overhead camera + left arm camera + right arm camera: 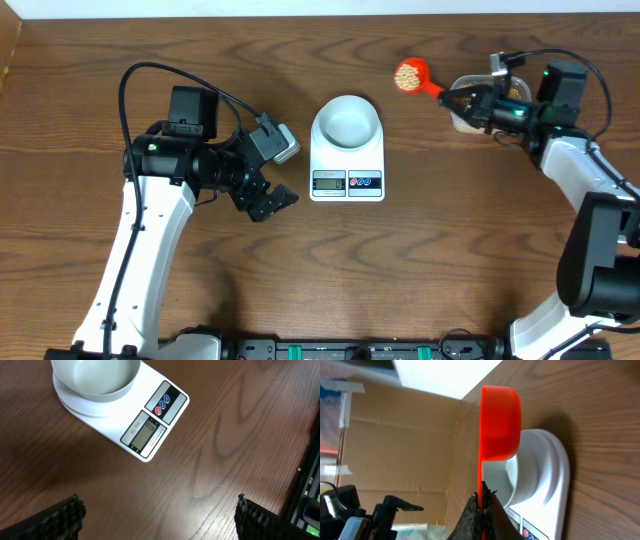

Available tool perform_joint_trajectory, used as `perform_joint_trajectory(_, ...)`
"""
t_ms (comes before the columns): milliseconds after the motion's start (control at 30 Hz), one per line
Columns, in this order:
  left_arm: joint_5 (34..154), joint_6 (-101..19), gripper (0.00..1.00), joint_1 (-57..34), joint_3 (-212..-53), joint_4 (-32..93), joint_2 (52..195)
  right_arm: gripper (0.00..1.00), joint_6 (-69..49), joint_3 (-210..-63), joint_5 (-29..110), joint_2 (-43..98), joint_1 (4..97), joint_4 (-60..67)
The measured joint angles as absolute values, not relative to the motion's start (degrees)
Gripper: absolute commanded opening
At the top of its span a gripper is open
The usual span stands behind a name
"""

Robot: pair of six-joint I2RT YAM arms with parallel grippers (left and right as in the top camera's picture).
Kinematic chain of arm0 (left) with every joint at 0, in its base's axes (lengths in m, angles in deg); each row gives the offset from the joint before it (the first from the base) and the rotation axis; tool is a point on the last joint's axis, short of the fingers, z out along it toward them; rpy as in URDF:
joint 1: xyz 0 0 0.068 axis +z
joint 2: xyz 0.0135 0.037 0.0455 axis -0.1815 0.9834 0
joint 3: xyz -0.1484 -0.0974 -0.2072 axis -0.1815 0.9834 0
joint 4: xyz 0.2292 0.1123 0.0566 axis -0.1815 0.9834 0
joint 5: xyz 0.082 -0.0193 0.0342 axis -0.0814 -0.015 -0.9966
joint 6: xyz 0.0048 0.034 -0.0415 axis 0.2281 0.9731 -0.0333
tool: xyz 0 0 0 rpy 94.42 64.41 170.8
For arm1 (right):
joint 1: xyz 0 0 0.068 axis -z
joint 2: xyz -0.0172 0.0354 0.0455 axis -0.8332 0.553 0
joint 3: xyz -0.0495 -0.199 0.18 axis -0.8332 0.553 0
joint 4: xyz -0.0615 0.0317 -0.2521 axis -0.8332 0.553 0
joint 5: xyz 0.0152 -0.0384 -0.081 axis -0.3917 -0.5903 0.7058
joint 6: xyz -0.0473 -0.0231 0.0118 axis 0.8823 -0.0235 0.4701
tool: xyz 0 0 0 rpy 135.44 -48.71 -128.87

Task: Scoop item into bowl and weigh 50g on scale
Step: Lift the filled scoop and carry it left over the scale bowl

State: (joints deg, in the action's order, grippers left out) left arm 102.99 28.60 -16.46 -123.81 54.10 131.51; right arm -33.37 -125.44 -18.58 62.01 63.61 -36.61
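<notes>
The pale bowl [347, 122] sits empty on the white scale [347, 172] at mid table; both also show in the left wrist view, bowl [95, 377] and scale [150, 430]. My right gripper [452, 100] is shut on the handle of a red scoop [411, 74] filled with tan beans [406, 74], held above the table right of the bowl. In the right wrist view the scoop [500, 422] shows from the side, with the bowl [502, 477] and scale [545, 485] behind it. My left gripper [270, 202] is open and empty, left of the scale.
A clear tub [478, 103] of beans sits at the right, mostly hidden behind my right gripper. The table's far edge runs along the top of the overhead view. A dark rail [350, 350] lines the front edge.
</notes>
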Motion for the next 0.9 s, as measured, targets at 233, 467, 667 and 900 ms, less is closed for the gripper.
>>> perform_joint_trajectory(233, 102.99, 28.6, 0.98, -16.46, -123.81, 54.1, 131.51, 0.01, -33.37, -125.44, -18.38, 62.01, 58.87, -38.73)
perform_joint_trajectory(467, 102.99, 28.6, 0.98, -16.46, -123.81, 54.1, 131.51, 0.01, -32.12, -125.44, -18.36, 62.03, 56.09, -38.71)
perform_joint_trajectory(667, 102.99, 28.6, 0.98, -16.46, -123.81, 54.1, 131.51, 0.01, -27.25, -125.44, -18.31, 62.03, 55.28, -38.67)
perform_joint_trajectory(900, 102.99, 28.6, 0.98, -16.46, -123.81, 54.1, 131.51, 0.01, -19.03, -125.44, -18.64, 62.03, 54.56, -35.67)
